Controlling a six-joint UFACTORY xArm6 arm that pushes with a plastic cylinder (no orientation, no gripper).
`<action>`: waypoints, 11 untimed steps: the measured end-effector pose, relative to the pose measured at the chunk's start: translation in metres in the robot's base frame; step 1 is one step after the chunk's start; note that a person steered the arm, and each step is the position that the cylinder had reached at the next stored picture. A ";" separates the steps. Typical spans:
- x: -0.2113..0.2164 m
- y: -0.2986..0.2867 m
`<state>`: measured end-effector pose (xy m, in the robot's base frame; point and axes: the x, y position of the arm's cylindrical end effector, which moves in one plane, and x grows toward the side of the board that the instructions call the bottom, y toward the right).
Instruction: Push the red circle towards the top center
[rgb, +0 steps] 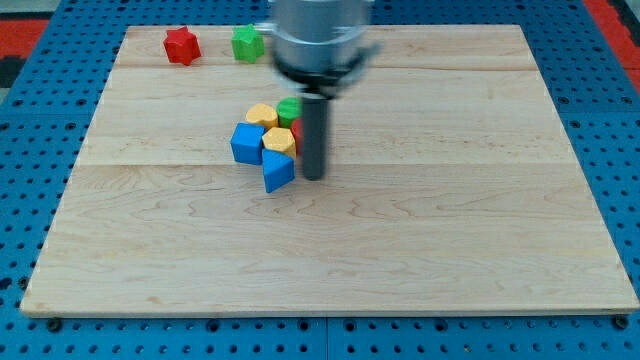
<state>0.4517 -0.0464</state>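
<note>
A: Where is the red circle (297, 131)?
B: Just above the frame's centre; we see only a red sliver, mostly hidden behind our rod (314, 135). Its shape can't be confirmed.
A: And our tip (314, 177)?
B: A plain rod end with nothing to open or close, just right of the blue triangle (278, 171).
A: What else?
B: Two yellow blocks (262, 115), (279, 140), a blue cube (246, 143) and a green block (289, 109) cluster there. At upper left we see a red star (181, 45) and another green block (247, 43) on the wooden board (450, 200).

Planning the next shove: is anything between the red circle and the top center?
Yes. The green block sits directly above the red circle, which is mostly hidden behind my tip. Beyond it the board shows nothing.
</note>
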 end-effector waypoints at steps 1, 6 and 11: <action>-0.029 0.009; -0.075 0.082; -0.197 0.017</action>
